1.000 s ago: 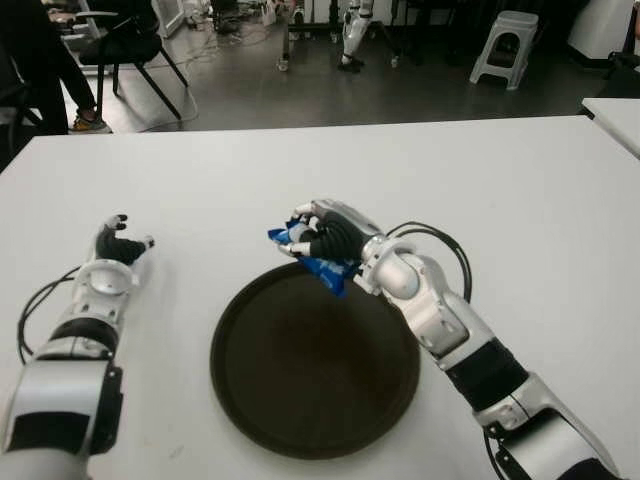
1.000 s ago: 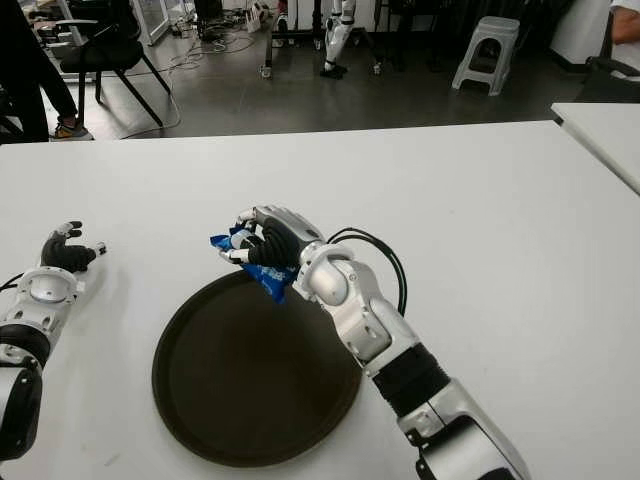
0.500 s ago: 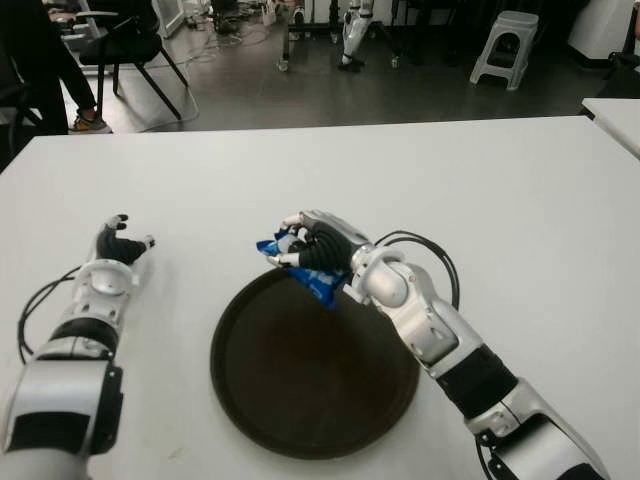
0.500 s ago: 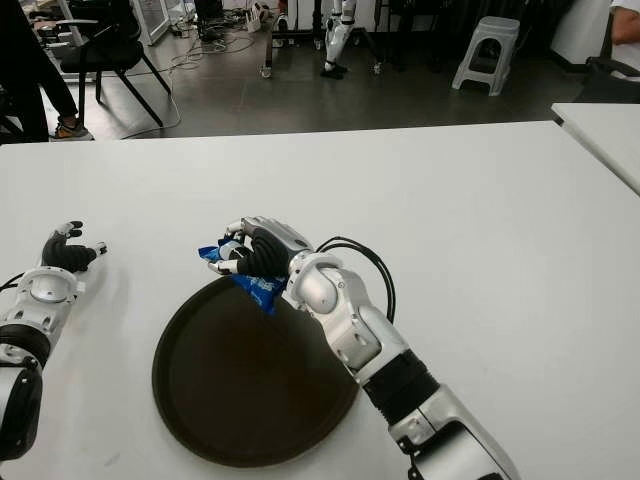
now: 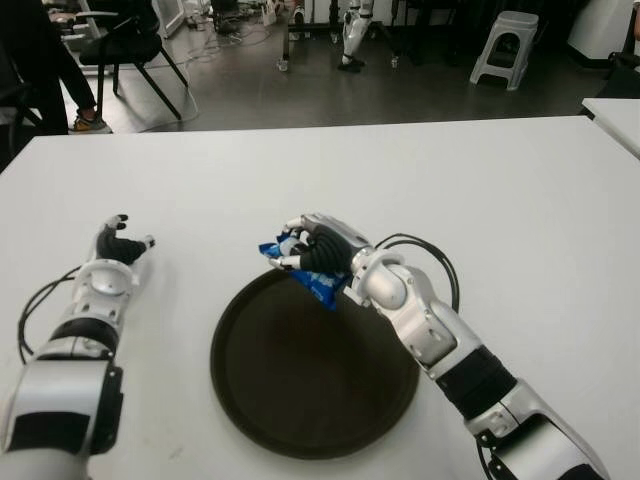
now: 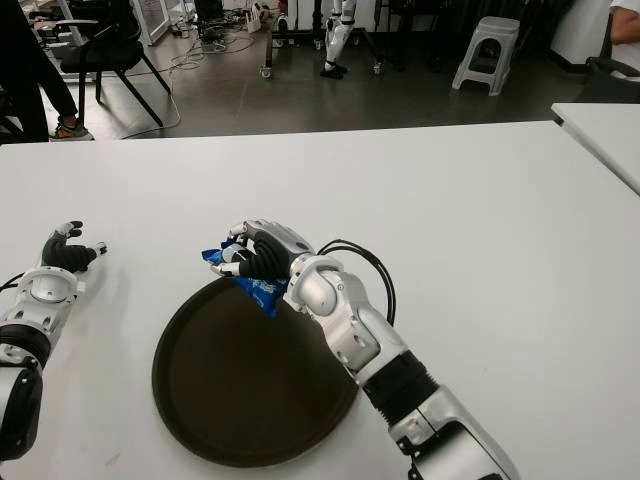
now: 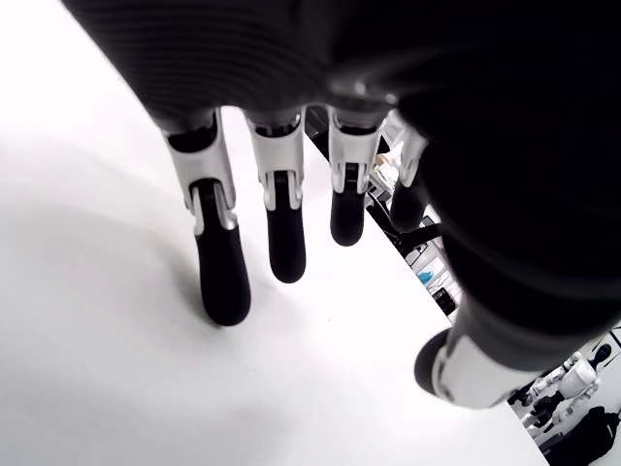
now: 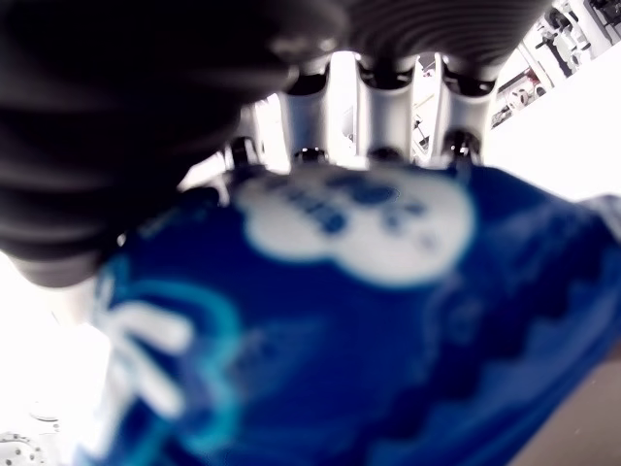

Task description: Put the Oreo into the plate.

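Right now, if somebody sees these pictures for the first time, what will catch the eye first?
First the bright blue Oreo packet, gripped in the right hand over the far rim of the dark round plate, which lies near the front of the white table. The left hand shows apart on the left side, fingers open and holding nothing.

White table [image 5: 520,200], grey stool [image 5: 505,45], black chair [image 5: 125,45]

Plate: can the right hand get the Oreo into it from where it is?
Probably yes. The right hand grips the Oreo at the plate's far rim, and nothing lies in the plate; the left hand shows well off beside it.
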You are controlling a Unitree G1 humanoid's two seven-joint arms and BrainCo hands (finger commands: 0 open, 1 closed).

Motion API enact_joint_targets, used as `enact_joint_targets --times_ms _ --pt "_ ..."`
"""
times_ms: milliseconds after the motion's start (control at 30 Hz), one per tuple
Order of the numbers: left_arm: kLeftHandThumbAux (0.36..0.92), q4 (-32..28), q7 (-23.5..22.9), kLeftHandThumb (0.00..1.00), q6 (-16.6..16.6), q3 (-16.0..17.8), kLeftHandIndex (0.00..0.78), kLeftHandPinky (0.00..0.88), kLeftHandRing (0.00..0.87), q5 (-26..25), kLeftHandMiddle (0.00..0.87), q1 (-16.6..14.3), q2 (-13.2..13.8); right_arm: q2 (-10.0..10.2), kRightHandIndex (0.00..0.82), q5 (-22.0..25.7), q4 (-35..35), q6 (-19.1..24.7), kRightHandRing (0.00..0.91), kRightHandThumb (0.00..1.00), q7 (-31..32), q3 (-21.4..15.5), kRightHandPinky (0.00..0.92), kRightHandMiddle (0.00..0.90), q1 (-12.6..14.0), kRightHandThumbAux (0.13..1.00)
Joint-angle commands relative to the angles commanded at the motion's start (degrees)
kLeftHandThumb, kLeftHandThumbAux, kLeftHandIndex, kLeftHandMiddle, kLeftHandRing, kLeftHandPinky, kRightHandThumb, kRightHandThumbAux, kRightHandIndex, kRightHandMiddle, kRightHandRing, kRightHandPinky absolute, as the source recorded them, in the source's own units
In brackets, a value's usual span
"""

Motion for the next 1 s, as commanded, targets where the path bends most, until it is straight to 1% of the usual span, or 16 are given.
enact_joint_targets --times_ms 167,233,267,300,333,367,400,433,467,500,533,567,633,733,800,1000 --pt "0.719 0.1 -0.3 0.229 0.1 0.1 0.038 0.202 0.178 -0.1 0.135 0.0 0.1 -0.1 0.435 -0.2 0.7 -0.2 0.758 0.704 -0.8 -0.1 0.744 0.755 -0.2 0.722" --pt "0.715 0.1 -0.4 0.226 0.0 0.3 0.041 0.209 0.183 -0.3 0.138 0.0 0.0 0.0 0.432 -0.4 1.3 -0.5 0.732 0.702 -1.5 -0.1 0.717 0.720 -0.3 0.722" --pt "0.714 0.1 -0.4 0.225 0.0 0.4 0.042 0.219 0.188 -0.3 0.142 0.0 0.0 -0.1 0.429 -0.5 1.6 -0.7 0.701 0.697 -1.9 -0.1 0.681 0.681 -0.3 0.723" --pt "0.713 0.1 -0.4 0.224 0.1 0.3 0.042 0.222 0.190 -0.3 0.143 0.0 0.0 -0.1 0.428 -0.5 1.8 -0.9 0.690 0.696 -2.2 -0.1 0.668 0.667 -0.4 0.723" --pt "0.712 0.1 -0.4 0.223 0.1 0.3 0.043 0.227 0.193 -0.2 0.144 0.0 0.0 -0.1 0.422 -0.5 2.0 -1.1 0.644 0.689 -2.5 -0.2 0.626 0.612 -0.4 0.724" --pt "0.712 0.1 -0.3 0.223 0.1 0.3 0.043 0.228 0.194 -0.1 0.145 0.0 0.1 -0.1 0.421 -0.5 2.3 -1.4 0.627 0.687 -2.7 -0.2 0.611 0.593 -0.5 0.725" --pt "0.713 0.1 -0.3 0.225 0.1 0.2 0.044 0.228 0.196 -0.1 0.146 0.0 0.1 -0.2 0.414 -0.4 2.5 -1.7 0.561 0.679 -2.9 -0.2 0.555 0.519 -0.5 0.726" --pt "0.714 0.1 -0.3 0.227 0.1 0.2 0.045 0.228 0.197 -0.1 0.147 0.0 0.1 -0.3 0.410 -0.4 2.8 -2.1 0.518 0.675 -3.0 -0.2 0.520 0.471 -0.6 0.728" --pt "0.714 0.1 -0.3 0.228 0.1 0.2 0.045 0.224 0.195 0.0 0.147 0.0 0.1 -0.3 0.363 -0.3 3.0 -2.4 0.482 0.594 -3.1 -0.2 0.494 0.433 -0.7 0.710" --pt "0.715 0.1 -0.4 0.230 0.0 0.3 0.046 0.218 0.194 -0.2 0.146 0.0 0.1 -0.7 0.293 -0.2 3.4 -3.2 0.431 0.467 -3.0 -0.1 0.457 0.377 -0.9 0.687" --pt "0.717 0.1 -0.5 0.234 0.0 0.4 0.045 0.208 0.187 -0.3 0.143 0.0 0.1 -0.9 0.213 -0.2 3.8 -3.8 0.347 0.367 -2.9 -0.1 0.387 0.292 -1.0 0.667" --pt "0.717 0.1 -0.6 0.236 -0.1 0.6 0.045 0.205 0.185 -0.5 0.142 0.1 0.0 -1.2 0.184 -0.1 4.1 -4.5 0.317 0.330 -2.7 0.0 0.362 0.262 -1.1 0.660" --pt "0.720 0.1 -0.8 0.252 -0.2 0.8 0.042 0.201 0.178 -0.7 0.139 0.1 0.0 -1.5 0.093 0.0 4.5 -5.4 0.207 0.237 -2.4 0.0 0.255 0.159 -1.3 0.640" --pt "0.721 0.0 -0.7 0.259 -0.4 1.0 0.038 0.199 0.176 -0.8 0.136 0.2 0.0 -1.9 0.041 0.0 5.0 -6.7 0.142 0.178 -2.2 0.1 0.193 0.101 -1.3 0.630" --pt "0.721 0.0 -0.6 0.260 -0.4 1.1 0.039 0.198 0.176 -0.8 0.135 0.2 0.0 -2.2 0.021 0.1 5.6 -7.7 0.114 0.155 -2.2 0.1 0.177 0.078 -1.4 0.630" --pt "0.723 0.0 -0.7 0.262 -0.3 1.3 0.050 0.206 0.186 -1.0 0.147 0.2 0.0 -1.9 0.002 1.4 7.8 -9.8 0.105 0.159 -2.1 -0.7 0.201 0.062 -1.7 0.664"
